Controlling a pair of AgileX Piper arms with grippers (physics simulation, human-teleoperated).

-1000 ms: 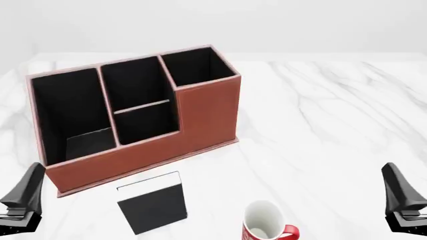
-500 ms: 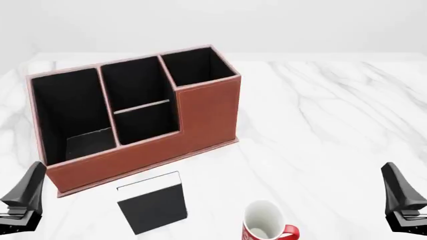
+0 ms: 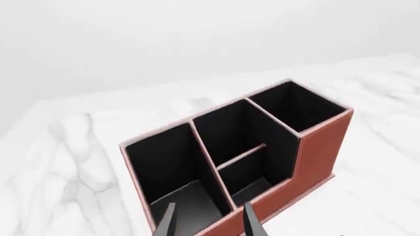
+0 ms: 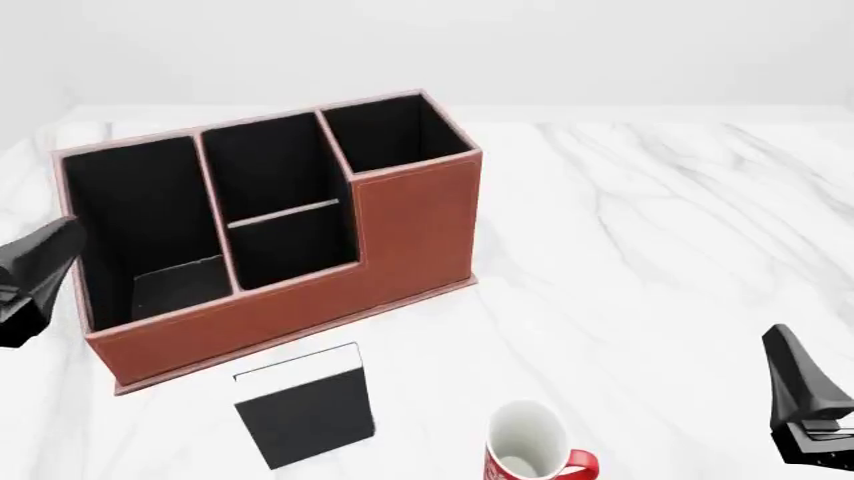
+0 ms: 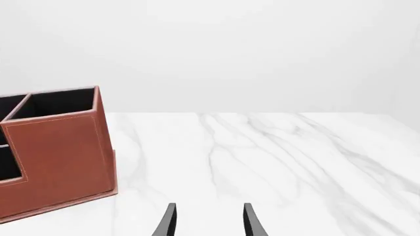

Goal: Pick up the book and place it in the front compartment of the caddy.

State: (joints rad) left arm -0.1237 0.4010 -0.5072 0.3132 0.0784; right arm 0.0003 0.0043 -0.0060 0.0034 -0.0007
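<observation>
Book [image 4: 304, 405] stands on the marble table [image 4: 641, 250] at about 6 o'clock from the caddy [image 4: 400, 235], just off its low front wall, black cover toward the camera, white page edges along the top; untouched. Red-and-white mug [image 4: 531, 452] sits at roughly 3 o'clock from the book, near but apart. Caddy compartments show black lining and nothing in them; the low compartment behind the stepped front, nearest the book, reads as the target. Left gripper [image 3: 208, 222] is raised at the table's 9 o'clock side, beside the caddy's left end; its wrist view looks down into the compartments, fingers spread with nothing between them. Right gripper [image 5: 208, 220] sits low at 4 o'clock, well apart from everything, fingers likewise parted and bare, pointed across open marble. Step in hand, as judged: the approach, with no grasp begun. Next move calls for the left gripper to swing toward 6 o'clock of the caddy, drop over the book's top edge, line its fingers across the thin spine-to-cover thickness, and pinch without tipping it.
</observation>
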